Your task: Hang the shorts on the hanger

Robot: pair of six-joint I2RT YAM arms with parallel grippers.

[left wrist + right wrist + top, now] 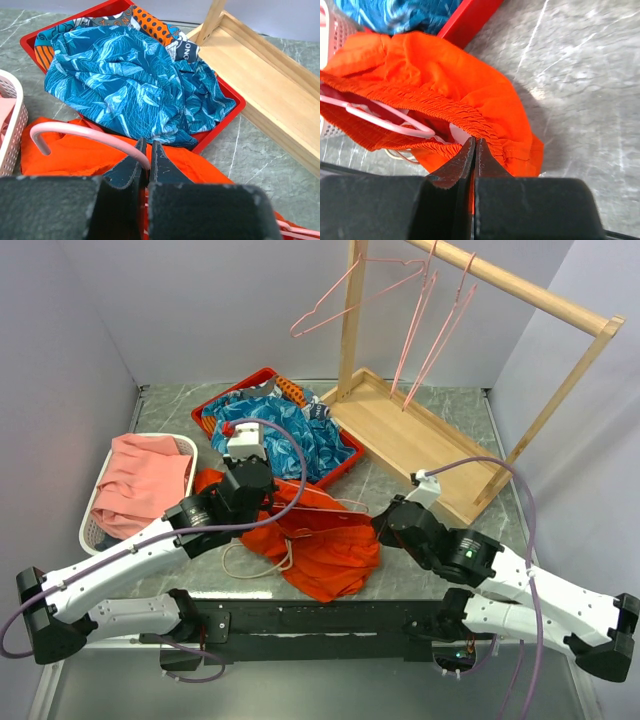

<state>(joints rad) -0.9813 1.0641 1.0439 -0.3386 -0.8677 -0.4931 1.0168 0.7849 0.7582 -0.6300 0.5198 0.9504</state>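
The orange-red shorts [325, 540] lie crumpled on the table in front of the red bin, their white drawstring [262, 562] trailing at the near left. A pink wire hanger [330, 505] lies partly inside them. My left gripper [268, 498] is shut on the hanger's neck [127, 146]; its hook [47, 131] curves off to the left over the shorts [70, 155]. My right gripper [380, 527] is shut on the shorts' elastic waistband [470, 125]; the hanger's wire [375, 120] shows inside the waist opening.
A red bin [345, 468] holds a blue leaf-patterned garment [280, 435]. A white basket [95, 525] with salmon-pink cloth [140, 485] stands at the left. A wooden rack [420, 435] at back right carries several pink hangers [425, 325].
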